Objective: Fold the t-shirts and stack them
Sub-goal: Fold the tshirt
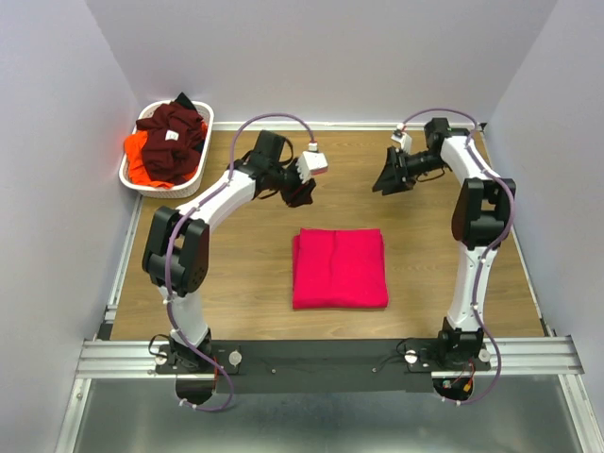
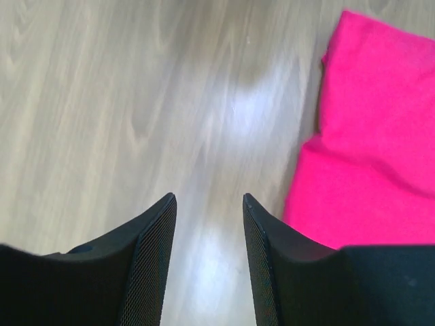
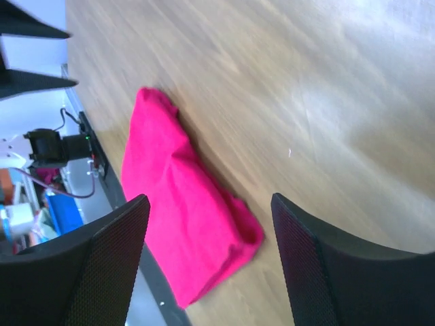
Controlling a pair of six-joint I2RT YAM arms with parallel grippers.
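Note:
A bright pinkish-red t-shirt (image 1: 340, 268) lies folded into a neat rectangle on the wooden table, in the middle. It also shows in the left wrist view (image 2: 374, 156) and the right wrist view (image 3: 180, 224). Dark maroon t-shirts (image 1: 175, 142) and an orange one (image 1: 139, 156) lie heaped in the white basket (image 1: 204, 160) at the back left. My left gripper (image 1: 300, 193) is open and empty, above the table behind the folded shirt's left side. My right gripper (image 1: 389, 181) is open and empty, behind its right side.
The white oval basket stands against the left wall at the back. Grey walls close in the table on three sides. The metal rail (image 1: 321, 357) with the arm bases runs along the near edge.

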